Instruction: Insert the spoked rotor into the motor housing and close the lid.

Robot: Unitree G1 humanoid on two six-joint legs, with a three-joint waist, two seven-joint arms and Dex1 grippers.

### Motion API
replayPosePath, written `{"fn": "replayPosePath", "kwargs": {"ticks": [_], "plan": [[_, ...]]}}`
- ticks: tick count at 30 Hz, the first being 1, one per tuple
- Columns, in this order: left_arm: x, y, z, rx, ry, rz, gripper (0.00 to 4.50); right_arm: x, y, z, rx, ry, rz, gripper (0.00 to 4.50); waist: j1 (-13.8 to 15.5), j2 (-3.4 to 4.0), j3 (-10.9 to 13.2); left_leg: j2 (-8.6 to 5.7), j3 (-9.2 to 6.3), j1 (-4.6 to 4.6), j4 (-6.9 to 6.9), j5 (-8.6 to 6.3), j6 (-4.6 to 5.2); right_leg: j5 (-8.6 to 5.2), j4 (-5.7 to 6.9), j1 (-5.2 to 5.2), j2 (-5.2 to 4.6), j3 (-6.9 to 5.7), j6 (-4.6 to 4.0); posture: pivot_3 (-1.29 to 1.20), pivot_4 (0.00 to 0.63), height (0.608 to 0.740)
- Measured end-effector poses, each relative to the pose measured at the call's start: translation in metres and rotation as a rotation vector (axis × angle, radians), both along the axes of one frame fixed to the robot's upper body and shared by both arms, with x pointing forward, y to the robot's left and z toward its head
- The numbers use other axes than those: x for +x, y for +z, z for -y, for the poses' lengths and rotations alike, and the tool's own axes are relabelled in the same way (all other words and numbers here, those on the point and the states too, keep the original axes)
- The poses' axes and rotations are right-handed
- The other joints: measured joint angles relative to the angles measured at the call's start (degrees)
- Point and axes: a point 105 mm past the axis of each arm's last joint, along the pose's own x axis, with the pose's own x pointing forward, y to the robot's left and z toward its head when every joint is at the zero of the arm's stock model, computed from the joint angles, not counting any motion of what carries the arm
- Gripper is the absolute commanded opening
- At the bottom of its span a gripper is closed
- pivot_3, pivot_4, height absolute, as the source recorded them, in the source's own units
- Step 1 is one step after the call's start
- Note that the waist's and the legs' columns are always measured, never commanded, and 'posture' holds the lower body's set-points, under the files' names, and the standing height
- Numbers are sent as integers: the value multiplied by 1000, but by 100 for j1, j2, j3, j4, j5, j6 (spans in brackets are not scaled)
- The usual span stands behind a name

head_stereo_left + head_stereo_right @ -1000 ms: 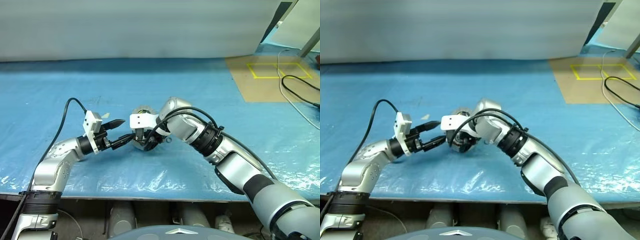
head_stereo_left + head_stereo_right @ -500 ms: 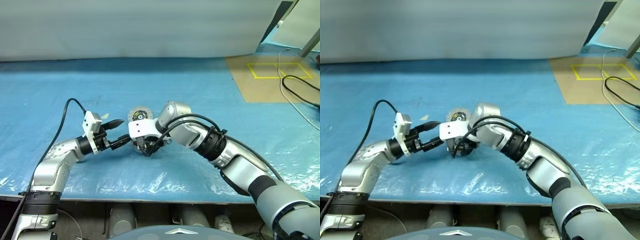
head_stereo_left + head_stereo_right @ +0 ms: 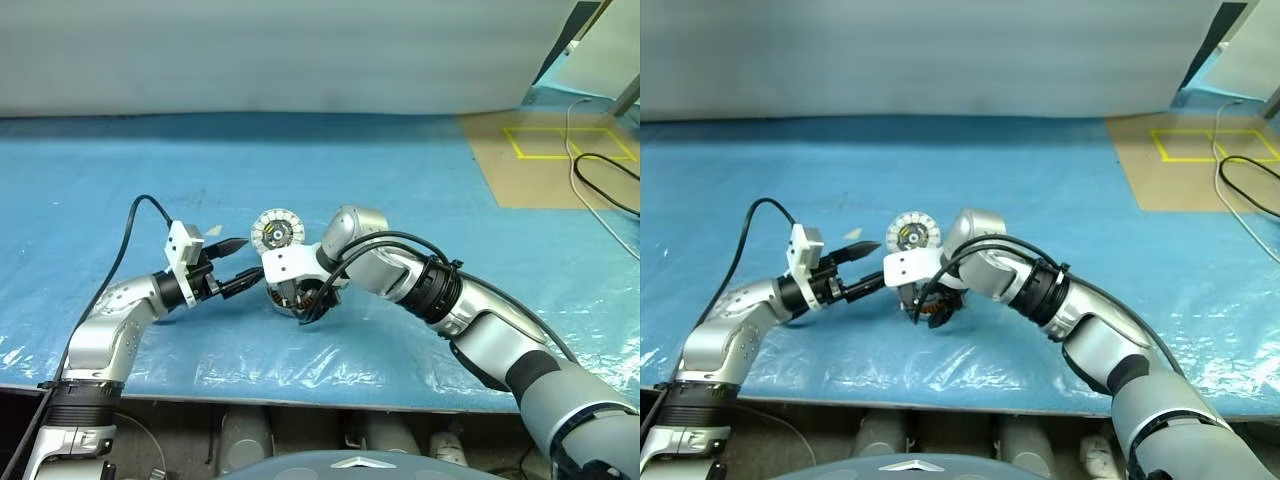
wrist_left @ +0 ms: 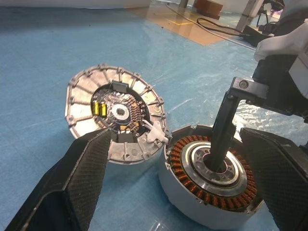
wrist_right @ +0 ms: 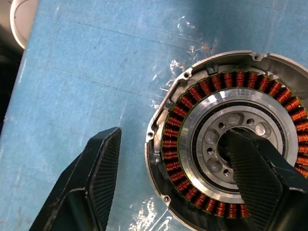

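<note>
The right tool (image 3: 296,300) is held released over the motor housing (image 5: 202,120) at the centre of the head views, one finger lowered into the silver hub and the other kept off the grey rim, so nothing is gripped. The left tool (image 3: 245,262) is held spread and empty just left of it. The housing is laid flat on the blue tabletop (image 3: 420,170) with the lid touching it at its upper left, so the two are judged not yet joined, with lid closing left.
</note>
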Motion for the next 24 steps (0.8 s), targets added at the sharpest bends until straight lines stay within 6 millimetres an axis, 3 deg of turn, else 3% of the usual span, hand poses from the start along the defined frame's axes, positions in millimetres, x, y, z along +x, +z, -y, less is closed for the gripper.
{"fn": "replayPosePath", "kwargs": {"ticks": [6,11,19,24], "plan": [[6,5,8,-8,-24,20,4500,3,7,-16,9,-13,-20,3586,-36,0,3,4,0,-24,-2,1,-2,1,1,-24,2,-4,-1,0,150,740],[6,0,9,-4,-34,7,4500,16,22,-20,31,-38,39,3586,-21,0,4,4,-1,-52,2,2,-3,2,1,-41,1,-16,-1,0,150,740],[9,0,10,-1,-35,11,4500,15,49,-12,66,-2,57,3586,-2,-3,6,3,-4,-56,4,2,-4,4,3,-40,1,-20,1,0,150,740],[9,1,10,-2,-35,11,4500,21,79,0,166,4,76,3586,2,-5,7,3,-3,-57,8,2,-4,3,3,-39,1,-20,0,0,150,740]]}}
